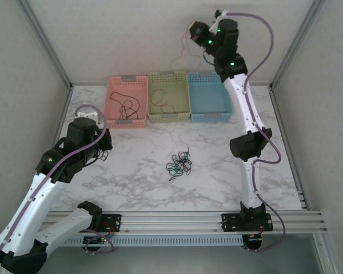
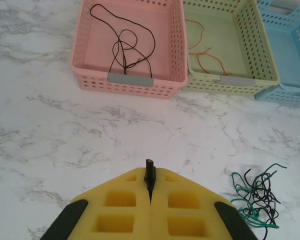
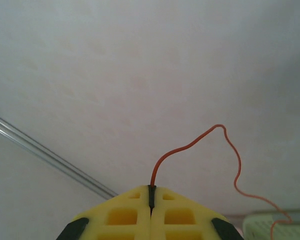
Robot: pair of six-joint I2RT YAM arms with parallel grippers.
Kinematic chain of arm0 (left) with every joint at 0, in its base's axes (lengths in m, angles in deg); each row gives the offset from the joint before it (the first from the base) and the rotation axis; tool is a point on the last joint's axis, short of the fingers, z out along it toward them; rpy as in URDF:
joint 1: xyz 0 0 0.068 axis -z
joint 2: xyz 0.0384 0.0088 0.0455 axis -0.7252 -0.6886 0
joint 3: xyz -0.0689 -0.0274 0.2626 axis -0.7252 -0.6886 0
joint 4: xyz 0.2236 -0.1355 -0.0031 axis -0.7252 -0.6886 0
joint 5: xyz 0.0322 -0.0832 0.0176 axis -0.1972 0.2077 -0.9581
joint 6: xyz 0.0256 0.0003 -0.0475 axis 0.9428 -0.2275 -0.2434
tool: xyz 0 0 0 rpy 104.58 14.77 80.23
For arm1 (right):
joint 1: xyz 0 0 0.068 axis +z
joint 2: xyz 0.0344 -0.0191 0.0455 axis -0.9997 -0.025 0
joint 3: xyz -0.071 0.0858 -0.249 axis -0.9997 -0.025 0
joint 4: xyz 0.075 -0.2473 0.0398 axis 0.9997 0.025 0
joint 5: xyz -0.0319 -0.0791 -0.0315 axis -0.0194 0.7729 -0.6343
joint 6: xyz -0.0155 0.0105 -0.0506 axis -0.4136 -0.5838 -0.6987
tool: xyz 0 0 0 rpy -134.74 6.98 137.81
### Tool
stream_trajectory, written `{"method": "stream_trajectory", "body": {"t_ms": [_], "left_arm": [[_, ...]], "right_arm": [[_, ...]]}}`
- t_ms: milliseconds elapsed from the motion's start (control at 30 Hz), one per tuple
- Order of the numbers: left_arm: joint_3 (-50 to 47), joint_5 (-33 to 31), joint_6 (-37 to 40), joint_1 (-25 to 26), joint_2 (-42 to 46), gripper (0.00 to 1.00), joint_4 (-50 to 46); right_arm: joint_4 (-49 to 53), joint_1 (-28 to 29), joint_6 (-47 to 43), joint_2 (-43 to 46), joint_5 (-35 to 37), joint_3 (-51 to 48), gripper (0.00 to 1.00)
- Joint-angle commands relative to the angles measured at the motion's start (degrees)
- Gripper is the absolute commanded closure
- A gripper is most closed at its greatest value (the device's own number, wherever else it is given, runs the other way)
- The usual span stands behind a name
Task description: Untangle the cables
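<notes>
Red-orange wire (image 3: pixel 190 145) is sitting pinched in my right gripper (image 3: pixel 151 192), whose jaws are pressing fully together on its end. It is arching up toward 1 o'clock, then trailing down to 5 o'clock, where the green basket (image 3: pixel 260 225) is lying with another red-orange strand (image 2: pixel 206 54) inside. My left gripper (image 2: pixel 150 186) is likewise clamping tight on a black wire (image 2: pixel 150 170) stub. The tangle (image 2: pixel 255 197), teal-green and black loops in a loose clump on the marble table (image 2: pixel 50 125), is lying at 3 o'clock from those left jaws, nearer my left arm. I am judging the basket drop comes next.
</notes>
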Motion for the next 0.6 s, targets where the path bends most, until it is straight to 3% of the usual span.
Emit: {"method": "stream_trajectory", "body": {"t_ms": [0,200,400,433,500,567], "left_arm": [[-1.1,0.0,0.3,-0.4,0.2,1.00,-1.2],[-1.8,1.0,-0.2,-0.4,0.3,1.00,-0.5],[-1.8,4.0,-1.3,-0.4,0.3,1.00,0.9],[-1.8,4.7,-1.5,-0.4,0.2,1.00,1.3],[-1.8,6.8,-1.9,-0.4,0.1,1.00,2.5],[-1.8,9.4,-2.5,-0.4,0.0,1.00,4.1]], "right_arm": [[0.6,2.3,0.1,-2.1,-2.5,-3.9,1.00],[-0.5,5.1,-2.6,-4.1,-3.7,-15.3,1.00],[3.0,7.1,-8.6,-5.1,-0.6,-19.3,1.00],[3.8,7.1,-9.0,-5.1,-0.2,-19.4,0.95],[5.8,7.1,-10.4,-4.5,0.5,-19.3,0.75],[7.5,7.4,-12.5,-2.5,1.9,-20.1,0.65]]}}
